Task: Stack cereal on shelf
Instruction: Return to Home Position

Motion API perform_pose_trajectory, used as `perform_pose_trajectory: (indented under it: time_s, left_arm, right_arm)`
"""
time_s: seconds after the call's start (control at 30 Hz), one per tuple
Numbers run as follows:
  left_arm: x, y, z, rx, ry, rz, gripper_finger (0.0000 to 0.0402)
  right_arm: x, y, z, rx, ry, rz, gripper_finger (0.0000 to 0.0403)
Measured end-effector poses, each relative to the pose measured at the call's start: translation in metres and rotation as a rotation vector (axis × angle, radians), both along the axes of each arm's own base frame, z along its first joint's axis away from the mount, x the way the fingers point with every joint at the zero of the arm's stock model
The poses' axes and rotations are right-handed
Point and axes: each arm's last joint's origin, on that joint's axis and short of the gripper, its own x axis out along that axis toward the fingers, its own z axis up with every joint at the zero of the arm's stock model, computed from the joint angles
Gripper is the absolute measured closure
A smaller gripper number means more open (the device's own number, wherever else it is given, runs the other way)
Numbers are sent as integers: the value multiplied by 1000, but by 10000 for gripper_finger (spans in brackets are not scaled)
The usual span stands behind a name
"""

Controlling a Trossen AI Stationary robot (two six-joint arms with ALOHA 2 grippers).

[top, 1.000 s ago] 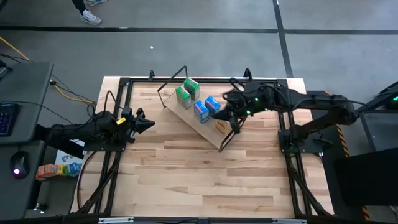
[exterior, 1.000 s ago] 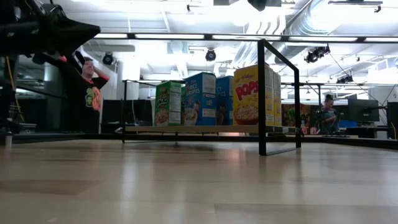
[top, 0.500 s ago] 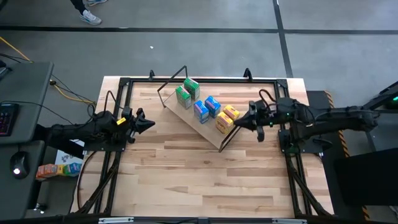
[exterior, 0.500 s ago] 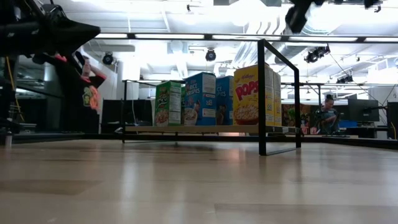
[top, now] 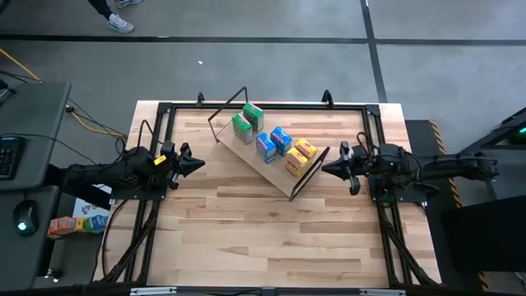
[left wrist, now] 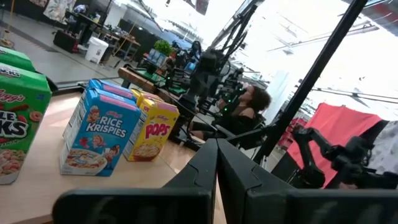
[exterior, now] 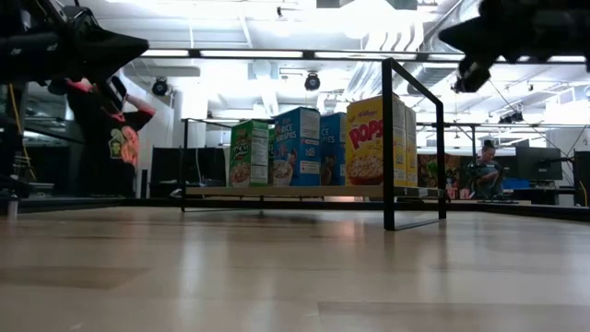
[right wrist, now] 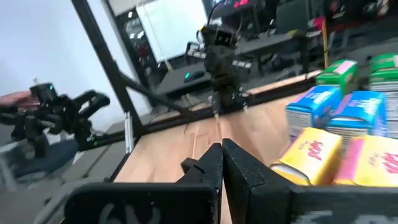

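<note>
While both arms hang at opposite sides of the tabletop (top: 263,238), all six cereal boxes stand on the shelf (top: 274,174), a light-wood board that runs diagonally across the far half of the tabletop on a thin black wire frame (top: 223,109). From above, the boxes sit in three pairs along the board: the green boxes (top: 241,128) (top: 254,116) at the left end, the blue boxes (top: 265,147) (top: 281,139) in the middle, and the yellow boxes (top: 295,163) (top: 306,150) at the right end. Each pair stands side by side, and the pairs follow close on one another. In the low view they stand upright in a row, green, then blue, then yellow, with their printed fronts facing the camera. The left claw (top: 197,163) is at the left side of the tabletop, pointing toward the shelf's left end and clear of it; its wrist view shows the two fingers pressed together with nothing between them. The right claw (top: 326,169) is near the shelf's right end, and the low view shows it raised above the tops of the boxes; its fingers also meet, holding nothing. Beyond the tabletop, the low view shows a person (exterior: 115,138) in a dark shirt at the left.
</note>
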Motion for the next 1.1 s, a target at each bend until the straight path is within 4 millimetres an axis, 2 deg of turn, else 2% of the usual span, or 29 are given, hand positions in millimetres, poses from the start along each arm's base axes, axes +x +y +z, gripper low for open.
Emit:
perform_pose_trajectory:
  time_s: [0.23,0.5,0.77,0.9,1.1]
  left_arm:
    - [0,0,0,0,0,0,398]
    - [0,0,0,0,-2,0,398]
    - [0,0,-3,-3,31,-1,398]
    - [1,0,-14,-12,147,0,398]
    - [1,1,-15,-8,155,41,398]
  right_arm:
    - [-25,-1,-26,-1,-94,-45,403]
    - [-38,-3,-46,-13,-174,-54,403]
    - [-38,-4,-61,-62,-16,-82,403]
    - [-38,-4,-62,-33,-3,-89,403]
    - [-38,-4,-62,-18,-3,-90,403]
